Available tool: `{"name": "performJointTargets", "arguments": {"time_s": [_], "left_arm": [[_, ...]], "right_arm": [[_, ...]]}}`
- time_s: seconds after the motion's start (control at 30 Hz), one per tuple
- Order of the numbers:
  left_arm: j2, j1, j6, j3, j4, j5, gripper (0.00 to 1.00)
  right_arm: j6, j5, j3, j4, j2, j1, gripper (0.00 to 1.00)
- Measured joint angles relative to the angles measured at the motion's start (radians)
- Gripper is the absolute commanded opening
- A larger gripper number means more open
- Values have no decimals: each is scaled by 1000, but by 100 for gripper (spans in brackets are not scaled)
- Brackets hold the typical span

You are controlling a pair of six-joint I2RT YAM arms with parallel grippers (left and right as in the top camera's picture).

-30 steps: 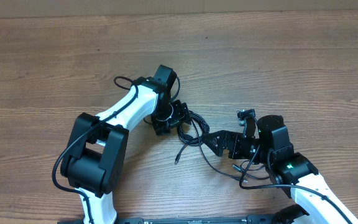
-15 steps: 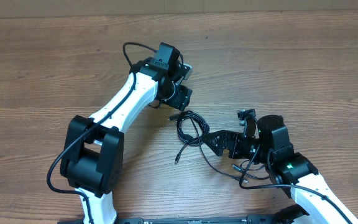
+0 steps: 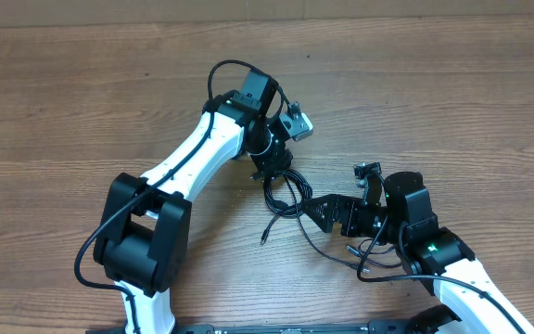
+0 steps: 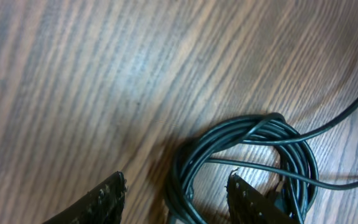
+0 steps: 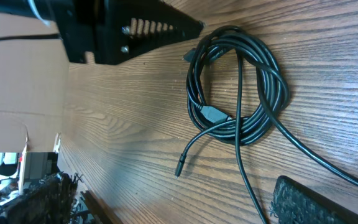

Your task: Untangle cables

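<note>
likely snag: left gripper [image 4: 176, 182], jaws half-spread astride the cable coil [image 4: 184, 158], may pinch several strands and drag the whole bundle. right gripper [image 3: 315, 208] gapes empty, so nothing anchors it.

- Cables [image 3: 284, 193]: thin black cords wound together into one loose oval coil [image 5: 238, 93], its several turns overlapping and a strand crossing its middle.
- Position: flat on the wooden table [image 3: 452, 102], near its middle.
- Short tail: leaves the coil and ends in a small plug [image 3: 263, 239] lying apart on the wood.
- Grey connector [image 5: 215, 115]: lies among the turns.
- Long strand [image 3: 318, 249]: trails away along the table.
</note>
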Motion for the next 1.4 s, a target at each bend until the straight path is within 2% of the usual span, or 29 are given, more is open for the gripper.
{"name": "performJointTargets", "arguments": {"time_s": [0.17, 0.27, 0.4, 0.63, 0.87, 0.9, 1.03, 1.2, 1.4], "left_arm": [[0, 0, 21, -85, 71, 5, 53], [0, 0, 23, -129, 111, 6, 46], [0, -6, 22, -151, 150, 13, 46], [0, -6, 19, -164, 156, 50, 31], [0, -6, 15, -179, 168, 55, 25], [0, -6, 14, -180, 171, 55, 23], [0, -6, 7, -191, 186, 54, 4], [0, -8, -89, -200, 220, 28, 4], [0, -14, -304, -200, 246, -79, 5]], "right_arm": [[0, 0, 0, 0, 0, 0, 100], [0, 0, 0, 0, 0, 0, 100], [0, 0, 0, 0, 0, 0, 100], [0, 0, 0, 0, 0, 0, 100], [0, 0, 0, 0, 0, 0, 100], [0, 0, 0, 0, 0, 0, 100], [0, 0, 0, 0, 0, 0, 100], [0, 0, 0, 0, 0, 0, 100], [0, 0, 0, 0, 0, 0, 100]]}}
